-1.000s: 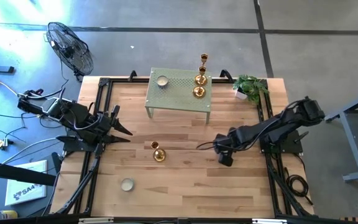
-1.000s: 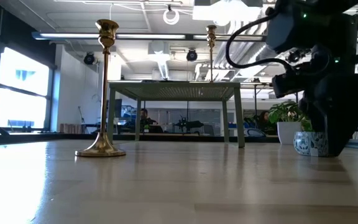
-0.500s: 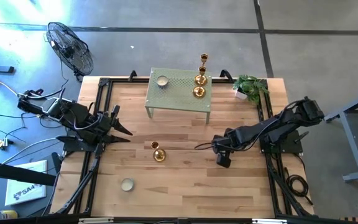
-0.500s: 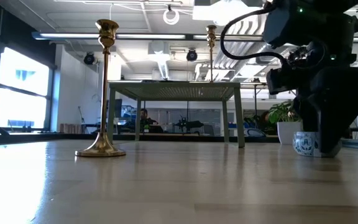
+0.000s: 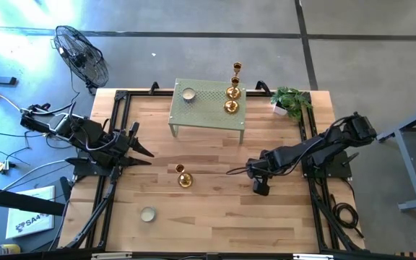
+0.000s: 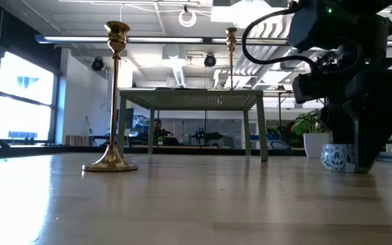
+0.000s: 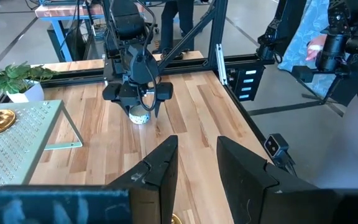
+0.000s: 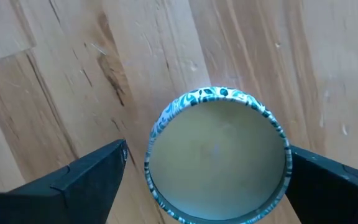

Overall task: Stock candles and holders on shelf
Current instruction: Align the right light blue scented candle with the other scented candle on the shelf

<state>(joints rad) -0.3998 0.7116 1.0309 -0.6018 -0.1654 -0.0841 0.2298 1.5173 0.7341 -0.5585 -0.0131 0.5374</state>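
Note:
My right gripper (image 5: pixel 260 185) hangs low over the table's right middle, open, fingers pointing down. In the right wrist view (image 8: pixel 207 163) its fingers stand on either side of a pale candle with a blue-patterned rim (image 8: pixel 217 155), which rests flat on the wood (image 6: pixel 337 156). A second candle (image 5: pixel 147 214) lies near the front left, and a third (image 5: pixel 188 94) sits on the sage-green shelf (image 5: pixel 208 115). Two gold holders (image 5: pixel 231 100) stand on the shelf, with a taller one (image 5: pixel 236 70) at its far edge. Another holder (image 5: pixel 184 178) stands on the table. My left gripper (image 5: pixel 141 148) waits open at the left. My right gripper: one finger (image 8: pixel 328 180) stands right at the candle's rim (image 8: pixel 284 155), and I cannot tell whether it touches. The other finger (image 8: pixel 92 177) stands clear of the rim. The candle sits flat on the table.
A potted plant (image 5: pixel 289 101) stands at the far right corner. Black frame rails (image 5: pixel 114 130) run along the table's left and right sides. A person (image 7: pixel 316 43) stands beyond the table's right side. Mostly bare wood lies between the shelf and the near edge.
My right gripper has shifted a little over the candle. The candle has stayed in place.

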